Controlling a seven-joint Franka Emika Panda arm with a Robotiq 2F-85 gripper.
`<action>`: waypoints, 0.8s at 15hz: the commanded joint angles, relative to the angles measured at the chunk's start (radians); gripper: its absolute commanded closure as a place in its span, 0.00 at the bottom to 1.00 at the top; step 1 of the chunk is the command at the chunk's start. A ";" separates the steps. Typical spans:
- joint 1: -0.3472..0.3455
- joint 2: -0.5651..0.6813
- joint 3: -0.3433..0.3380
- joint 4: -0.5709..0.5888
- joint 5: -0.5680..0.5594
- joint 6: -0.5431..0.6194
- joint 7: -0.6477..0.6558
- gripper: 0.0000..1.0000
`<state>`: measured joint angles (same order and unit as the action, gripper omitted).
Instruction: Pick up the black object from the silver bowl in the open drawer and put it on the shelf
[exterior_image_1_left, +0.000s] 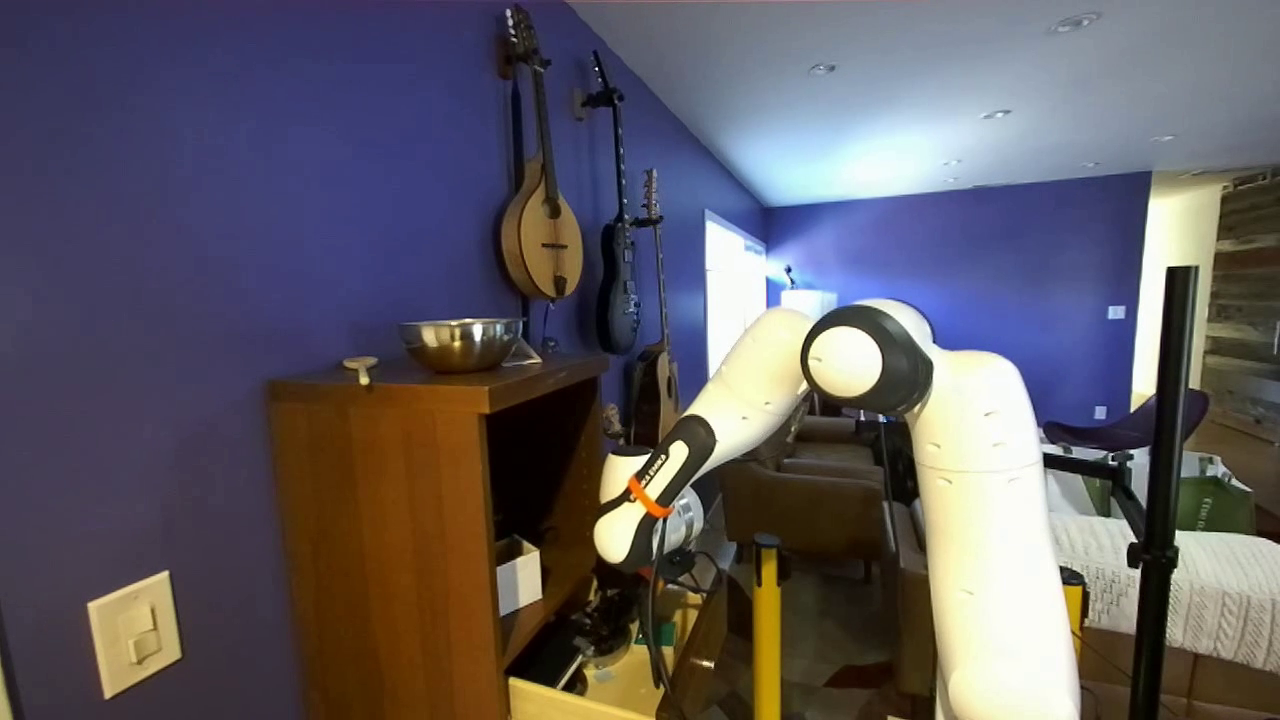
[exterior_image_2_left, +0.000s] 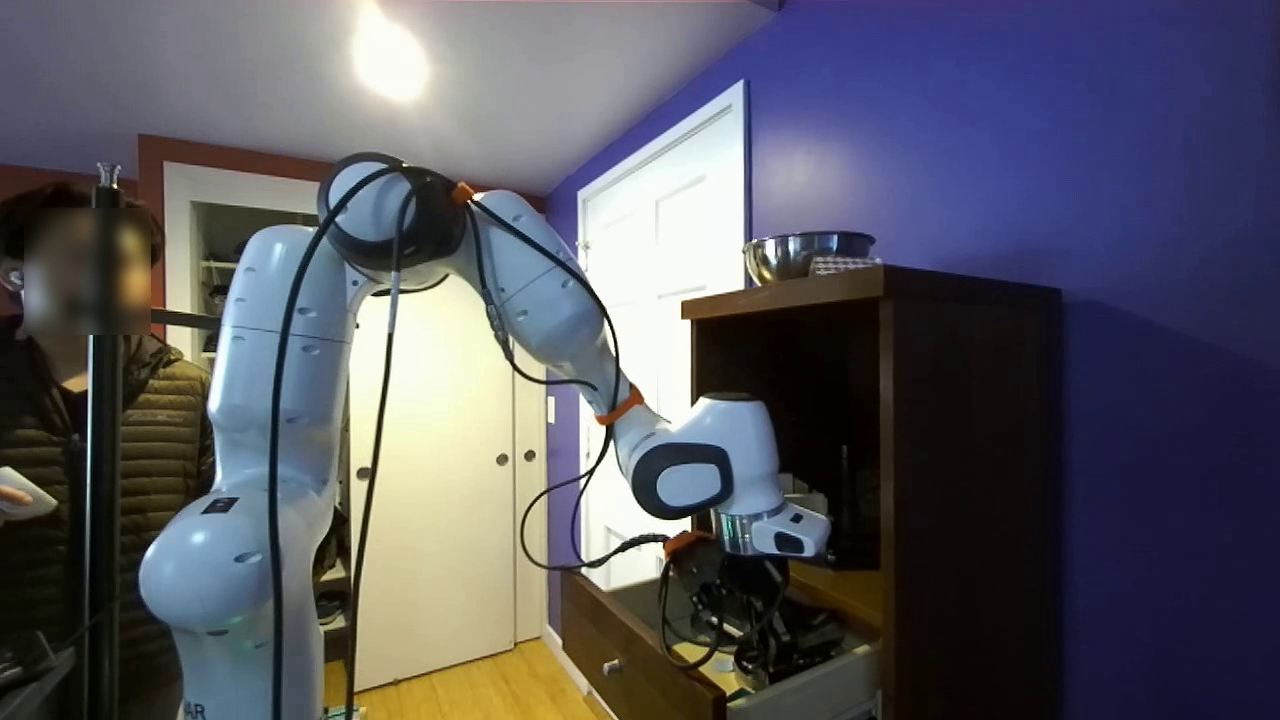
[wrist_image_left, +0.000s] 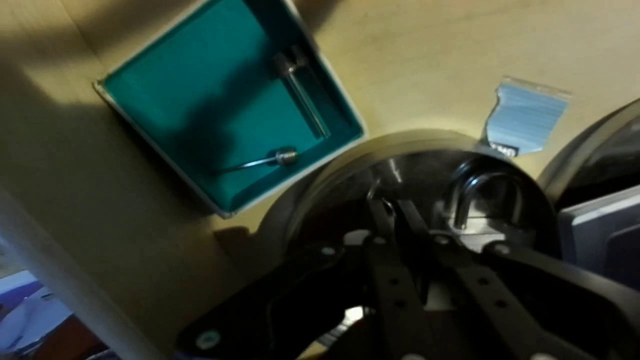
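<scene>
The pale wooden drawer (exterior_image_1_left: 585, 703) of the brown cabinet stands open in both exterior views (exterior_image_2_left: 815, 688). In the wrist view, a round silver bowl (wrist_image_left: 425, 136) lies on the drawer floor. My gripper (wrist_image_left: 391, 204) reaches down over this bowl, with its fingertips close together and a narrow dark gap between them. Thin shiny metal curves show at the fingertips. The black object is hard to separate from the dark fingers and shadow, so I cannot tell whether it is between them. The shelf (exterior_image_1_left: 548, 608) is the board inside the cabinet recess, above the drawer; it also shows here (exterior_image_2_left: 850, 588).
A shiny metal arch (wrist_image_left: 475, 192) stands in the bowl's right side. A teal box (wrist_image_left: 185, 75) with metal pieces lies beside it. Another round rim (wrist_image_left: 565, 160) and a blue scrap (wrist_image_left: 525, 117) are near. A white box (exterior_image_1_left: 520, 575) stands on the shelf; another metal bowl (exterior_image_1_left: 462, 346) sits on the cabinet top.
</scene>
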<state>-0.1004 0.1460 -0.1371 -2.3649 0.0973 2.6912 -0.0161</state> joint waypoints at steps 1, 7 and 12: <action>-0.005 0.027 0.004 0.036 -0.023 -0.041 0.038 1.00; -0.001 -0.058 -0.002 0.007 -0.038 -0.121 0.074 0.99; -0.003 -0.160 -0.005 -0.024 -0.088 -0.200 0.147 0.99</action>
<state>-0.1003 0.0723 -0.1418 -2.3511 0.0560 2.5311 0.0735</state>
